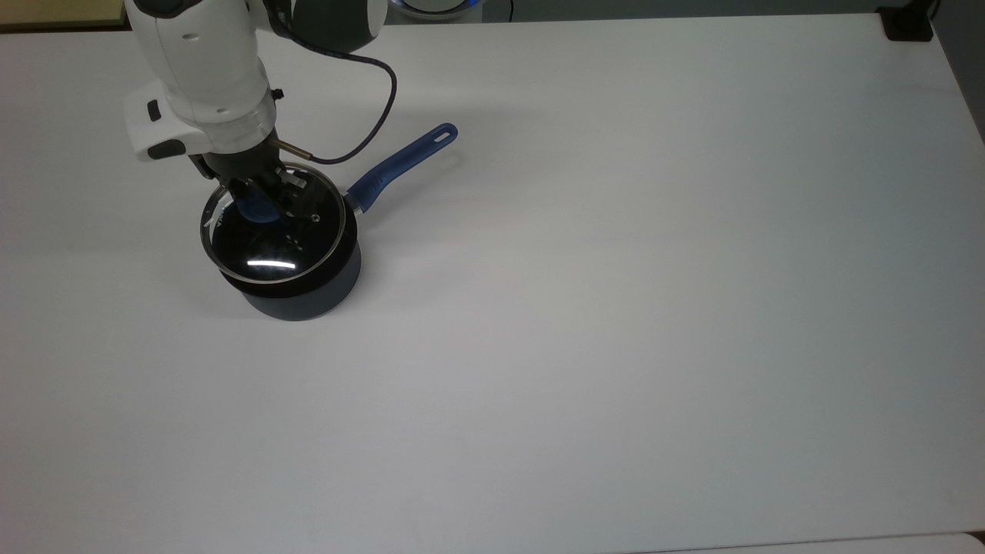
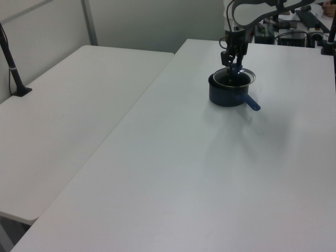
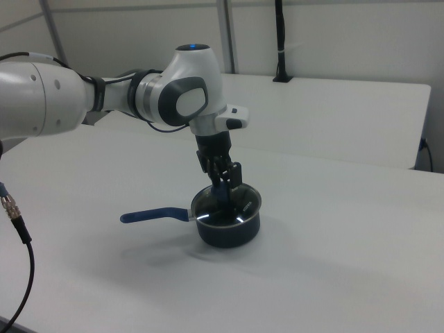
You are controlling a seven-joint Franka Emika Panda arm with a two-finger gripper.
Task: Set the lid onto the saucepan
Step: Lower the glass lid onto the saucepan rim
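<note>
The saucepan [image 1: 308, 296] is a small dark pan that stands on the white table at the top view's left. Its long blue handle [image 1: 400, 165] points toward the top view's upper right. The clear glass lid [image 1: 269, 250] is held off-centre over the pan's mouth, its metal rim sticking out past the pan's rim on one side. My gripper [image 1: 260, 201] reaches down from above and is shut on the lid's blue knob [image 1: 258, 209]. In the right view the gripper [image 3: 225, 187] stands upright over the lid [image 3: 223, 210] and saucepan [image 3: 229, 234]. In the left view the pan [image 2: 226, 96] sits far back.
A black cable [image 1: 373, 115] loops from the wrist past the pan's handle. A second white table [image 2: 63, 110] adjoins in the left view, with a black post [image 2: 13, 68] on it. A dark clamp [image 1: 908, 27] sits at the top view's upper right corner.
</note>
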